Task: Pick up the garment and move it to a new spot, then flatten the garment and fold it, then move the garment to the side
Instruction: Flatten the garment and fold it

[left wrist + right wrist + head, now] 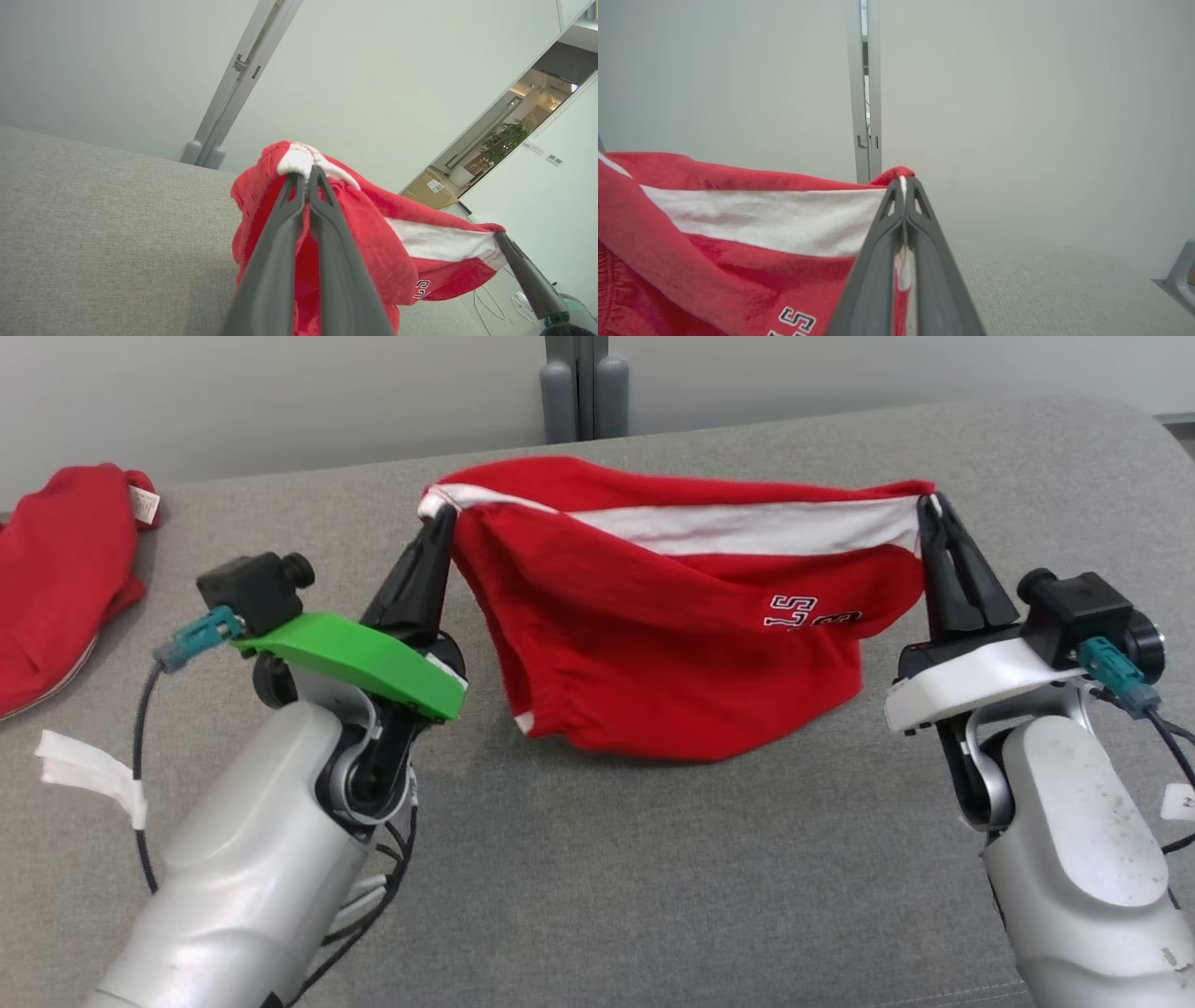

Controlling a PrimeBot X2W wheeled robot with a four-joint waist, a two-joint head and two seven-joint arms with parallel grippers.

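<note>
A red garment (672, 625) with a white band and small lettering hangs stretched between my two grippers above the grey surface (597, 859). My left gripper (441, 513) is shut on its left top corner, where white trim bunches at the tips (306, 172). At the right top corner my right gripper (929, 506) is shut on the end of the white band (903, 183). The garment's lower edge sags onto the surface. In the left wrist view the garment (373, 242) runs off to the right gripper's dark fingers (523, 273).
A second red garment (56, 579) with a white label lies crumpled at the far left of the grey surface. A white tag (89, 770) hangs from my left arm's cable. A pale wall with a grey post (583, 387) stands behind.
</note>
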